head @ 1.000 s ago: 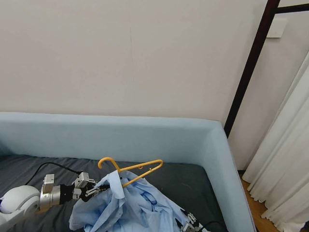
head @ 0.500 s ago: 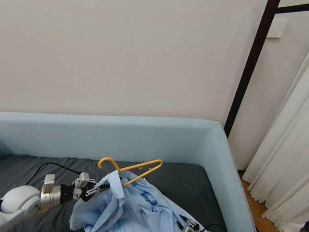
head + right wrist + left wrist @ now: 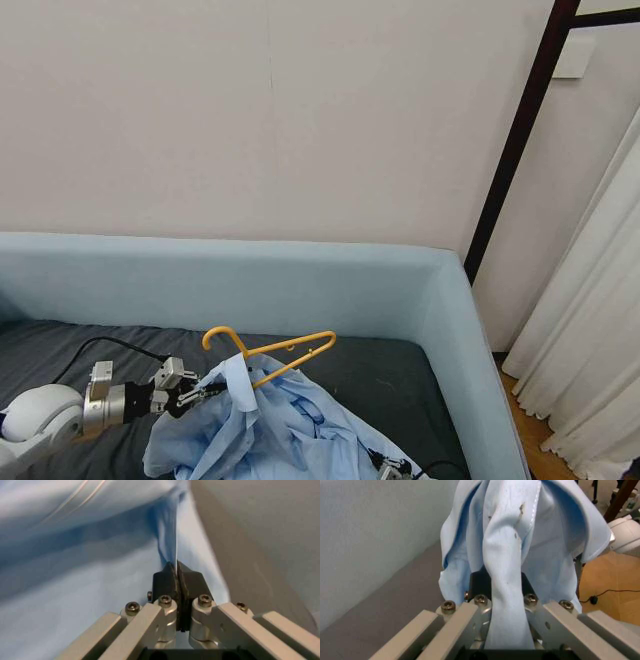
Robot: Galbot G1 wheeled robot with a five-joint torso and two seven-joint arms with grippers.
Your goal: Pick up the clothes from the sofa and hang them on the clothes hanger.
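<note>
Since a second ago, our right gripper [image 3: 393,467] has sunk a little lower at the bottom edge of the head view; nothing else appears to have shifted. We see a pale blue shirt [image 3: 270,430] heaped on the dark grey seat [image 3: 390,365] of a light blue sofa [image 3: 300,285]. A yellow hanger [image 3: 285,355] sits tilted in the top of the shirt, its hook curving up and to the left. Our left gripper [image 3: 190,393] reaches in from the left, against the shirt's raised fold. Its wrist view shows the jaws clenched on a thin band of blue cloth (the fabric runs between them). Our right gripper lies at the shirt's lower right edge, and its wrist view shows the jaws pinched tight on a thin fold of shirt. Behind the sofa is a plain wall [image 3: 250,120], with a dark pole [image 3: 510,160] and a white curtain [image 3: 590,330] to the right.
</note>
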